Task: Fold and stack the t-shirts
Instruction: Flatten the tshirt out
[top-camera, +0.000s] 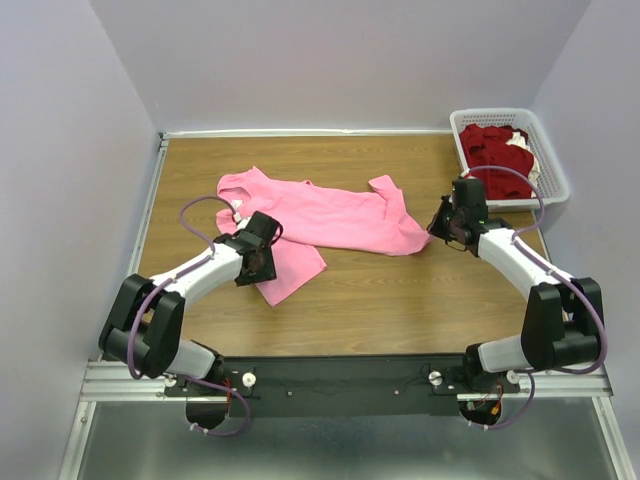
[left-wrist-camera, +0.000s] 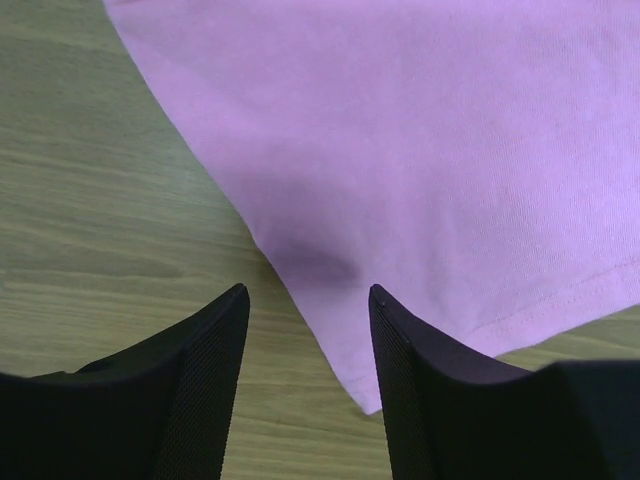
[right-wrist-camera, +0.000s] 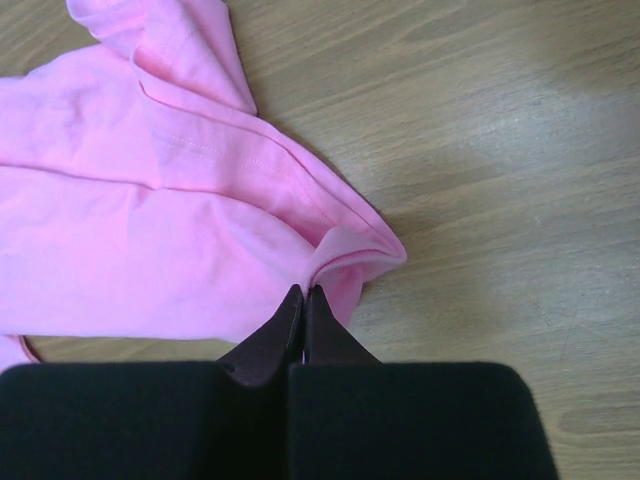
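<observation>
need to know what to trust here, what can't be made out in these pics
- Top view: how many dark red t-shirts lie in the basket; they are heaped and small.
- Top view: the part of the pink t-shirt beneath the left claw, which covers it.
- Right wrist view: how much cloth the shut right claw pinches; its own fingers hide it.
- Left wrist view: most of the shirt, cut off by the top and right edges.

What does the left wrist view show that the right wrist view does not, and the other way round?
Only the left wrist view: the left pincer, open, straddling a straight edge of the pink t-shirt. Only the right wrist view: the right pincer, shut on a puckered corner of that shirt. Both: the pink cloth lying on the wooden table.
</observation>
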